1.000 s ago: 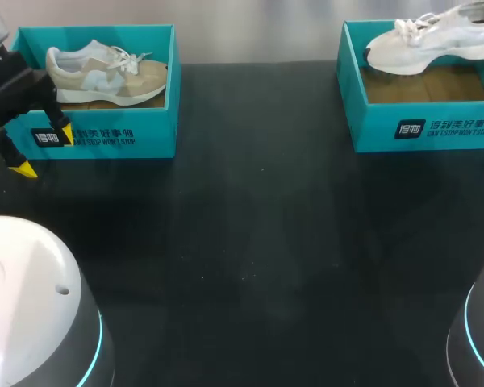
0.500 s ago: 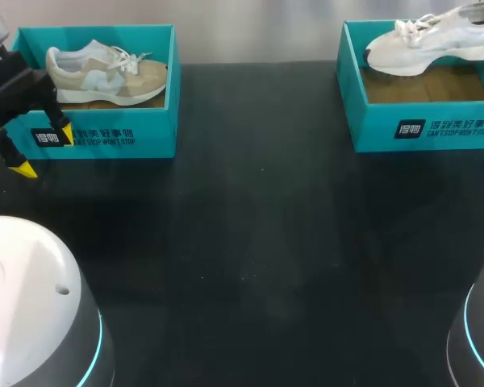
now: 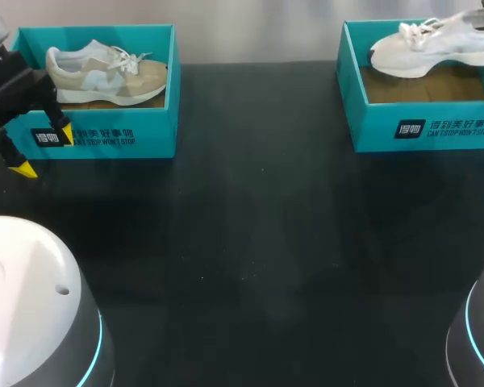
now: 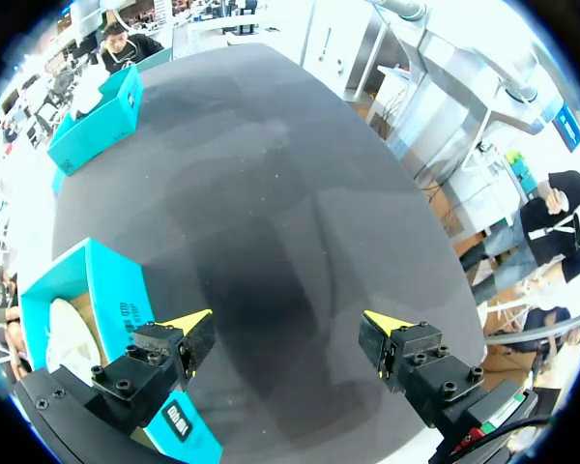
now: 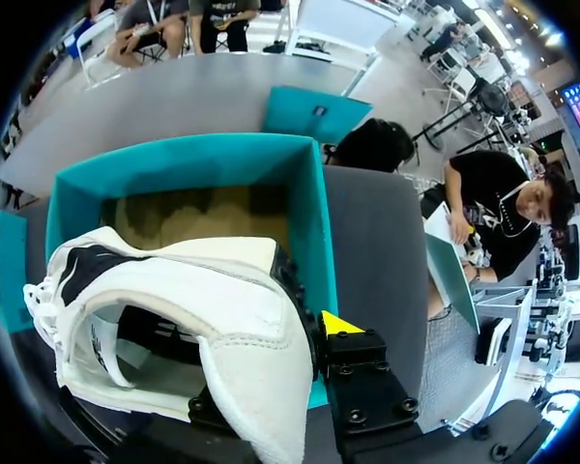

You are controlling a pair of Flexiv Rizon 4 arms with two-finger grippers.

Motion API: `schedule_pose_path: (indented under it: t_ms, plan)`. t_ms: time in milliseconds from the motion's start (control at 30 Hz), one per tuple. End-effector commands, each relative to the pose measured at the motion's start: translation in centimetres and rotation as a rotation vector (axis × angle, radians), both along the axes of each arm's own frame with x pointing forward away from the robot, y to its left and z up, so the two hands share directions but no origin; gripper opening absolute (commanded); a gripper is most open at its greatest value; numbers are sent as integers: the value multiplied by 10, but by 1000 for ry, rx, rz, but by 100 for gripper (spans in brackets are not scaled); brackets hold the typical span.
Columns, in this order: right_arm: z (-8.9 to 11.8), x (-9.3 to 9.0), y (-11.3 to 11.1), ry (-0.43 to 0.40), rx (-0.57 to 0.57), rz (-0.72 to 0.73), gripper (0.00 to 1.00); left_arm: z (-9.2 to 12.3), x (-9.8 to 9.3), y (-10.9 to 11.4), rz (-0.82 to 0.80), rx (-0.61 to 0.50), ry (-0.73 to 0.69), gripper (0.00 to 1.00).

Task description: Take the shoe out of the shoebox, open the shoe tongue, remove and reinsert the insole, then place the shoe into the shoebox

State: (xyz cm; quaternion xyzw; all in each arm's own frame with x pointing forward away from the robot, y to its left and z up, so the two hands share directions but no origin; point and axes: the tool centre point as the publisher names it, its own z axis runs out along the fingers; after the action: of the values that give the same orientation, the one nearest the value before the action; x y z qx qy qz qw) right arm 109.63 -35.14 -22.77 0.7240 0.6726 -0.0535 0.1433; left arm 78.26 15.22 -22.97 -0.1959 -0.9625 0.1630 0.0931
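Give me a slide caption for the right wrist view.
Right claw grips the shoe by its heel over the open teal box.

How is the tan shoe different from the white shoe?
The tan shoe is beige and white; the white shoe is white with black marks. The tan shoe sits flat inside the left shoebox; the white shoe hangs tilted over the right shoebox, its heel in the right gripper. Both are lace-up sneakers, and both boxes are teal.

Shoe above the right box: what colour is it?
White shoe with a black patch on its side; shows best in the right wrist view.
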Motion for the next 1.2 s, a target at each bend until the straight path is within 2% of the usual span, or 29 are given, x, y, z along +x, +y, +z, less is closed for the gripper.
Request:
schedule_pose_path:
  t_ms: [33,267,500,867,1200]
  plan:
    - [-10,4,-1,10,15,17,0,1,-1,1,-1,2,-2,100]
    - [-35,-4,1,26,21,27,0,1,-1,1,-1,2,-2,100]
    - [-50,-14,-2,37,37,16,0,1,-1,1,-1,2,-2,100]
    - [-62,-37,-9,48,87,-26,0,1,-1,1,-1,2,-2,100]
    - [-62,-37,-9,48,87,-26,0,1,-1,1,-1,2,-2,100]
